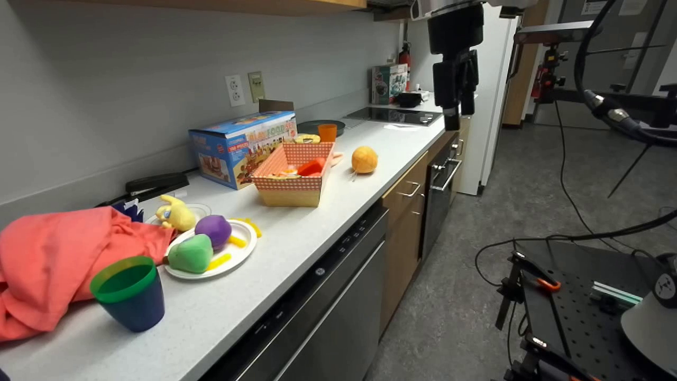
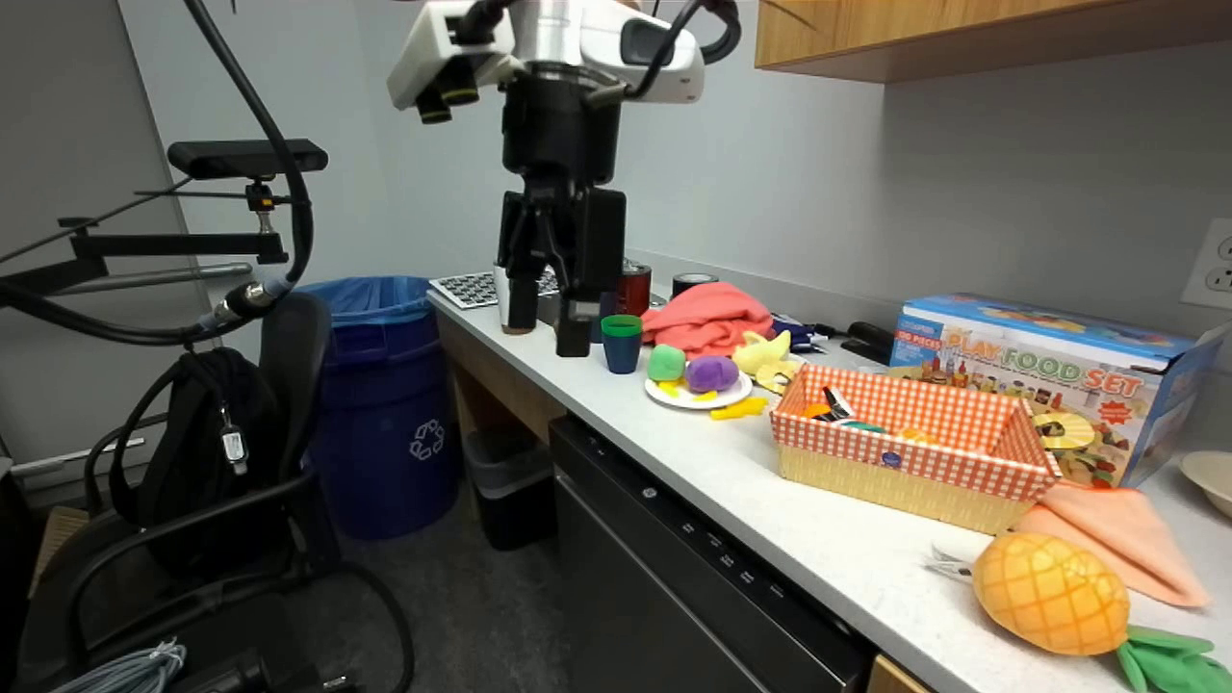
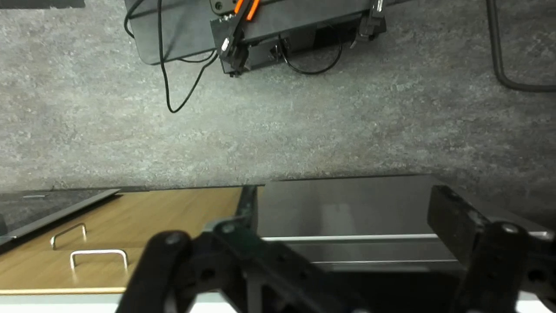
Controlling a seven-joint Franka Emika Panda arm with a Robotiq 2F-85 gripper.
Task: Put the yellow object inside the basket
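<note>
Gripper (image 2: 549, 328) hangs high, well above basket (image 2: 895, 487) and, we judge, out past its front side; spread wide, we see nothing held. Yellow toy pineapple (image 2: 1047, 594) lies on counter (image 2: 712, 452), just off basket's front corner, apart from it. Long axis roughly along basket's length, green leaves (image 2: 1176, 662) pointing away. Coming move, as we judge: down, inward, past basket's end, then grip crosswise over round body.
</note>
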